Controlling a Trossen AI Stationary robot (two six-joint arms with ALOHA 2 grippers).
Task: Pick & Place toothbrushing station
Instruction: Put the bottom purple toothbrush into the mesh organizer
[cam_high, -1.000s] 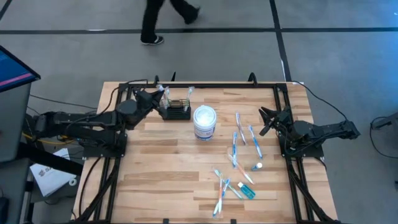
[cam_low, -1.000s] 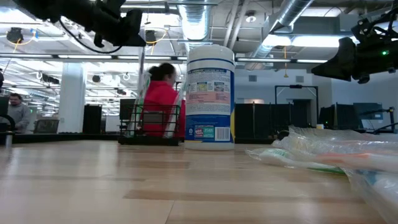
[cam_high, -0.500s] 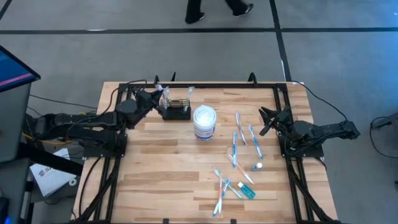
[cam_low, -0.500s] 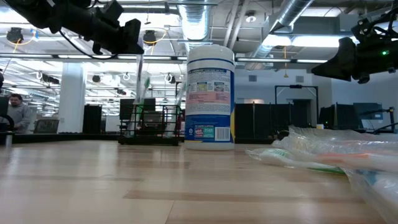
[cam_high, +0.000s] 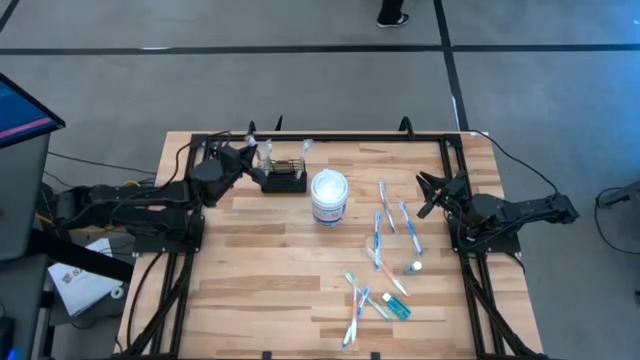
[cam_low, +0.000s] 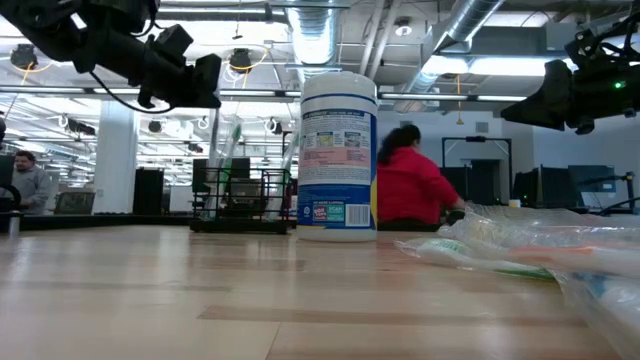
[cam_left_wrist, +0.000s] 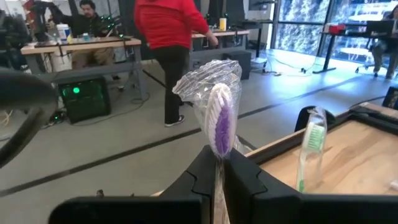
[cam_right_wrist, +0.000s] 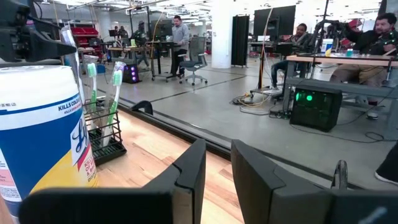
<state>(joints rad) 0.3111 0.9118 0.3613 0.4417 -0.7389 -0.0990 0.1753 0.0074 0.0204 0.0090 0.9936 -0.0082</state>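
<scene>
High view: the low, boxy black wire-mesh rack (cam_high: 284, 179) stands near the wooden table's (cam_high: 250, 280) far edge, just left of the round white lidded tub (cam_high: 329, 196), with green-headed toothbrushes upright in it. The left gripper (cam_high: 252, 161) hangs over the rack's left end, pinched tight on a wrapped purple-bristled toothbrush (cam_left_wrist: 221, 124). The right gripper (cam_high: 427, 196) waits at the table's right side, fingers slightly parted and holding nothing.

Black wire rack (cam_high: 284, 179), white tub (cam_high: 329, 197) — blue-and-yellow label — purple-bristled toothbrush (cam_left_wrist: 221, 127).
</scene>
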